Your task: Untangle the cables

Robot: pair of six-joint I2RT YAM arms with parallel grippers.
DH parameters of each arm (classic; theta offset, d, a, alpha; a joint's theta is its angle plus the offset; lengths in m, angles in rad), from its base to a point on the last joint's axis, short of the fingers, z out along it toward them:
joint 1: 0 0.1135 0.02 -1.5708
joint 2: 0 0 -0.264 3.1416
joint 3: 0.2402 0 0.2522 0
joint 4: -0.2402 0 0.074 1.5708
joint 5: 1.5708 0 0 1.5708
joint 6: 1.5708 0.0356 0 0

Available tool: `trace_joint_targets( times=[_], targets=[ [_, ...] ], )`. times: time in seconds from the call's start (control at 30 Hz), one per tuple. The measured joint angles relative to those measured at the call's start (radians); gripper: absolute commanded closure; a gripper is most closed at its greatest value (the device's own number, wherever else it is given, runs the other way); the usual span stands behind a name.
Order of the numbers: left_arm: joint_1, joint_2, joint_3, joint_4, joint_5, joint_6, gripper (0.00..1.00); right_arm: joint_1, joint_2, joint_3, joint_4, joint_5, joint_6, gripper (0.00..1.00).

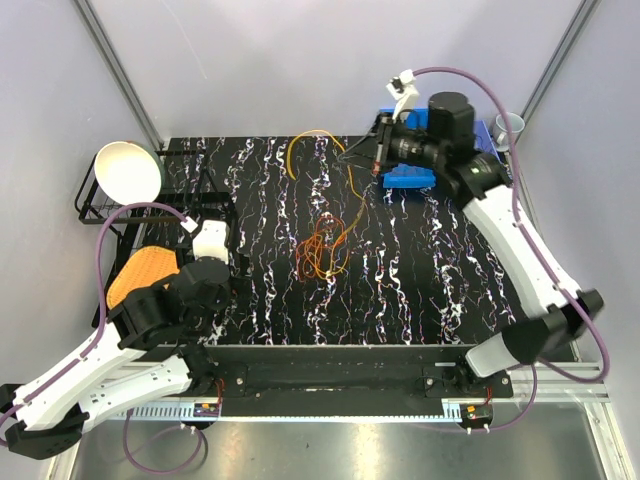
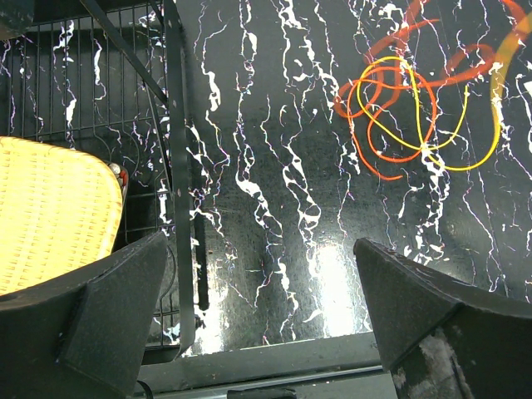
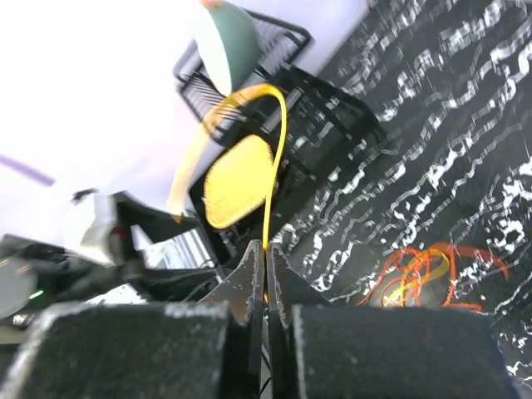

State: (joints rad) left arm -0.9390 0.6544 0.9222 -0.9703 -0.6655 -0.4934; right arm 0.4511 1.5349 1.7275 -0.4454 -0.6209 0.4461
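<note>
My right pincer (image 3: 266, 253): pressed tight on the yellow cable (image 3: 283, 150).
My left pincer (image 2: 266, 324): spread wide, holding nothing.
The cables (image 1: 325, 245): tangled pile, middle of the top view.
Do it well: pull slowly, away from the pile.

Bright, even overhead light is filling the top view, leaving only soft shadows on the black marbled table (image 1: 430, 290) and washing out the white bowl (image 1: 128, 172). In the left wrist view a pale glare patch is shining near the table's front edge, and the left gripper (image 2: 259, 249) is looming dark and soft-edged. In the right wrist view the wall (image 3: 75, 75) is blowing out white, while the yellow cable (image 3: 280, 141) and right gripper (image 3: 266, 259) are blurring near the lens.
</note>
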Motion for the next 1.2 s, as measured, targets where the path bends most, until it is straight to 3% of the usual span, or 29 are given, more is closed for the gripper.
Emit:
trace_joint_targets(
  times=[0.3, 0.63, 0.97, 1.2],
  targets=[
    [0.0, 0.079, 0.0, 0.009, 0.044, -0.016, 0.02, 0.0, -0.122, -0.217, 0.003, 0.018, 0.005, 1.0],
    [-0.001, 0.33, -0.025, 0.282, 0.253, -0.066, 0.13, 0.001, -0.146, -0.544, -0.129, 0.305, 0.007, 1.0],
    [-0.093, 0.719, 0.034, 0.477, 0.373, -0.083, 0.21, 0.0, -0.148, -0.623, -0.166, 0.635, 0.054, 1.0],
    [-0.105, 0.896, 0.105, 0.555, 0.419, -0.08, 0.28, -0.002, -0.148, -0.638, -0.166, 0.722, 0.079, 1.0]
  ],
)
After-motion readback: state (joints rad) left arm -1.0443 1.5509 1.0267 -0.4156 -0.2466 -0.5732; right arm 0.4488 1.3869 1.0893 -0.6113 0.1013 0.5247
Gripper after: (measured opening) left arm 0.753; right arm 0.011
